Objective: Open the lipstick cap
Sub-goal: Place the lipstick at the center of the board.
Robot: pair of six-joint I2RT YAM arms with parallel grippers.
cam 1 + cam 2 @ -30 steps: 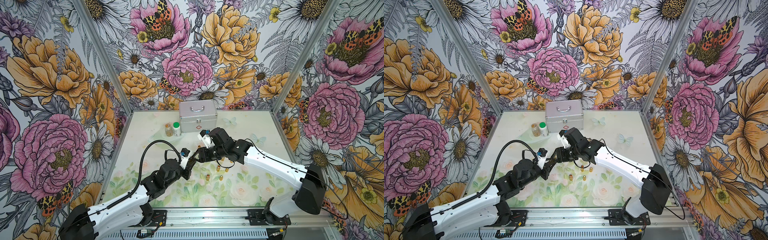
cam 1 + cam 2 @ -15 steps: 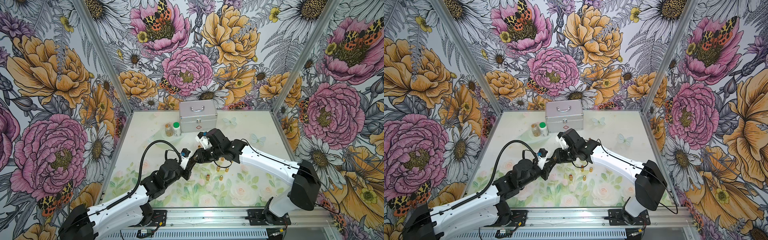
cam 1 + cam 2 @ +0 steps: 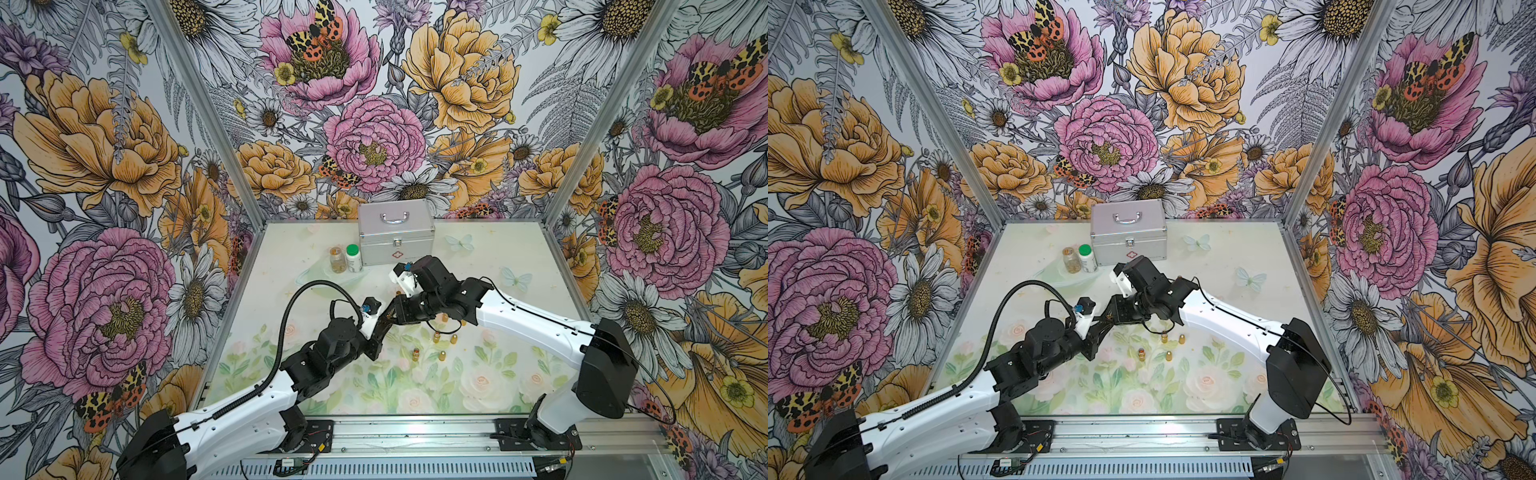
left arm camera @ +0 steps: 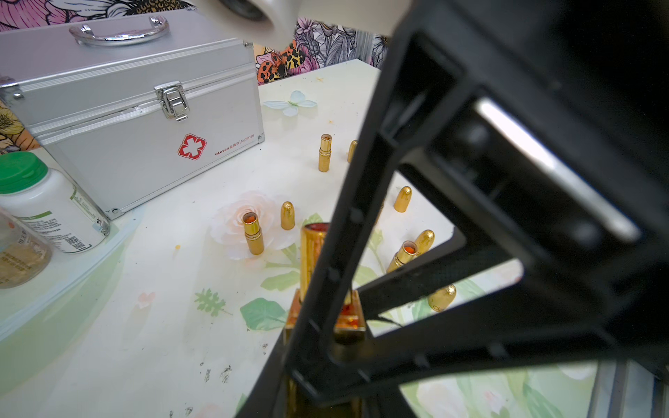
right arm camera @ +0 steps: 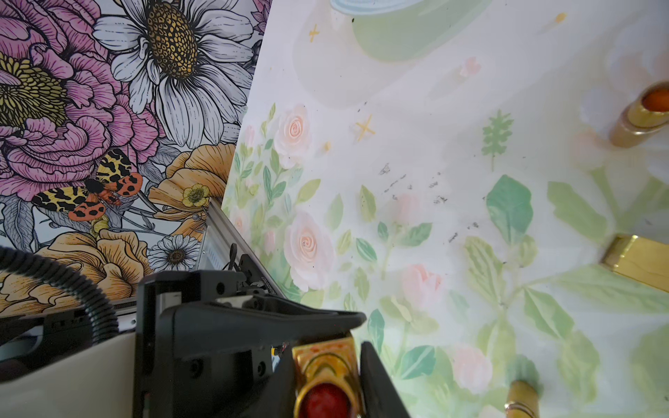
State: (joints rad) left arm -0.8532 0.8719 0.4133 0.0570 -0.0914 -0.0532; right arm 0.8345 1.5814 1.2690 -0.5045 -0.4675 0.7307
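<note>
Over the last second our right arm has leaned in toward the left one, which has not moved. The two now meet above the middle of the pale, flower-printed table (image 3: 478,382).

The left gripper (image 3: 379,334) is clamped on the lower body of the gold lipstick (image 4: 312,253), a glossy tube with a square collar and a red top, held clear of the table. In the right wrist view the right gripper (image 5: 327,380) has its dark fingers (image 5: 376,394) drawn narrow, one pressed against each side of that red-topped end.

Both ends look gripped, so we judge the approach finished. What remains is a straight pull apart along the tube. We cannot tell whether the piece under the right fingers is the cap itself or an inner tube already bared. The shiny metal could also slip if the pull goes off axis.

Small open gold tubes (image 4: 252,235) and bullet-shaped gold caps (image 4: 287,216) stand on the table nearby. The silver metal case (image 3: 396,237) sits at the far edge, well apart.
</note>
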